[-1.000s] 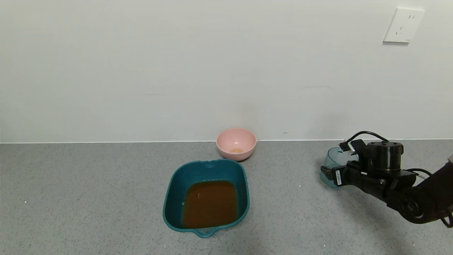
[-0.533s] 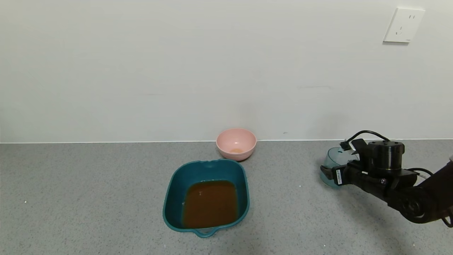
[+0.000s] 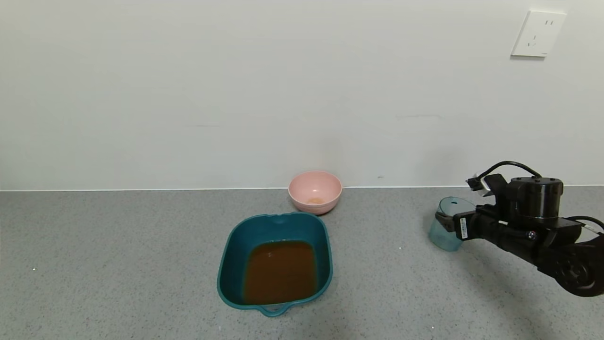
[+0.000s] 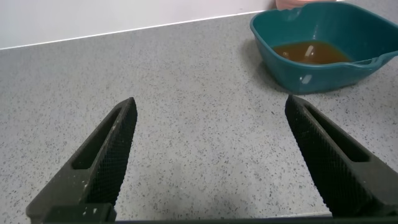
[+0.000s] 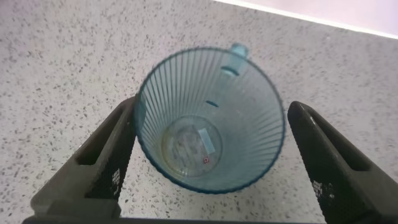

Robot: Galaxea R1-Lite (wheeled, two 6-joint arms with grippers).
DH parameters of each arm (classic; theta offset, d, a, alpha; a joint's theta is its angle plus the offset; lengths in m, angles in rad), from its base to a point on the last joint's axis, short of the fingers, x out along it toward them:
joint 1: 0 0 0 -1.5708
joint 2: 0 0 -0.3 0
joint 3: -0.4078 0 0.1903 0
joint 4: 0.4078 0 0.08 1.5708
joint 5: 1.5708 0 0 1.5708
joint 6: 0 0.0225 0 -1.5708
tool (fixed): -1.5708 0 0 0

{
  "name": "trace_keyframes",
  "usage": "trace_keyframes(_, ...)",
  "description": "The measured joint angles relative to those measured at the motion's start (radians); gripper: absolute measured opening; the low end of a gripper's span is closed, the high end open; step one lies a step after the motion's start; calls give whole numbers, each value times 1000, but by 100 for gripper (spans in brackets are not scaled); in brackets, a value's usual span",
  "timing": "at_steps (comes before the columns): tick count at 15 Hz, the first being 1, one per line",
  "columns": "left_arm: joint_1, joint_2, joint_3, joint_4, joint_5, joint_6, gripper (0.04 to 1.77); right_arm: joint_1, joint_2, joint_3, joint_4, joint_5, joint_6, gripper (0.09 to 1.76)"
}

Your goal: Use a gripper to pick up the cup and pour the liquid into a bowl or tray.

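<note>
The pale blue-green ribbed cup (image 3: 443,236) stands upright and empty on the grey counter at the right; the right wrist view looks into it (image 5: 208,140). My right gripper (image 3: 448,219) is open around the cup's rim (image 5: 211,109); one finger (image 5: 109,149) touches the cup's wall and the other finger (image 5: 329,155) stands apart from it. The reddish-brown liquid (image 3: 280,271) lies in the dark teal tub (image 3: 231,245) at the counter's middle. My left gripper (image 4: 210,102) is open and empty over bare counter, with the tub (image 4: 298,70) and liquid (image 4: 311,53) beyond it.
A small round pink bowl (image 3: 314,191) stands against the wall just behind the tub. A white wall socket (image 3: 538,34) is at the upper right. The wall runs along the counter's far edge.
The cup has stayed standing upright on the counter. The right gripper has opened off it and risen a little.
</note>
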Motion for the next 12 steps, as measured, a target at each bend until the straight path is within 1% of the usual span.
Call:
trace_keyframes(3, 0, 0, 0, 0, 0, 0, 172, 12, -73, 27, 26, -8, 3, 170)
trace_keyframes(7, 0, 0, 0, 0, 0, 0, 172, 37, -185, 124, 19, -16, 20, 170)
trace_keyframes(12, 0, 0, 0, 0, 0, 0, 172, 40, -340, 247, 19, -44, 29, 170)
